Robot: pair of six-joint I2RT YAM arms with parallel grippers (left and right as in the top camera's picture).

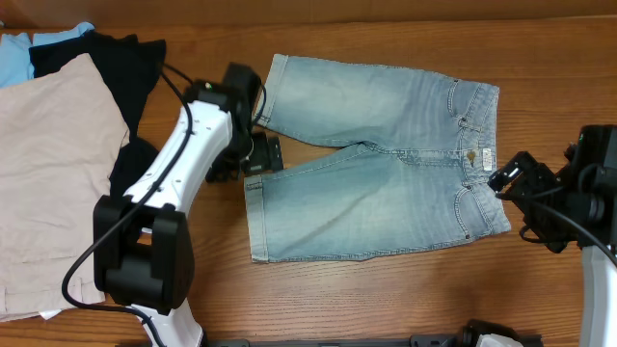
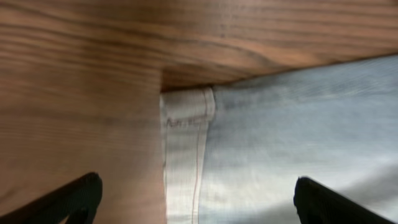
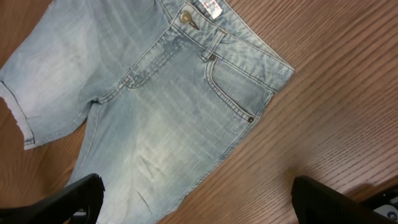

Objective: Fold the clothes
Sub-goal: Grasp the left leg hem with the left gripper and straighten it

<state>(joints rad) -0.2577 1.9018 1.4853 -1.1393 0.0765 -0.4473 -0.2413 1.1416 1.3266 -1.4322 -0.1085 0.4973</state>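
Legible text: none.
Item 1: small white label (image 3: pixel 209 7) with reddish print, on the waistband of the light blue faded denim shorts (image 1: pixel 386 164), just beside the right gripper (image 1: pixel 500 179). The characters are too small and blurred to read.
Item 2: round metal button (image 3: pixel 185 17) next to the label. No marking on it is readable.

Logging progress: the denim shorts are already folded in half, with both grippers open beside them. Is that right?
No. The overhead view shows the denim shorts spread flat, legs apart, not folded. The left gripper and right gripper are open beside them.
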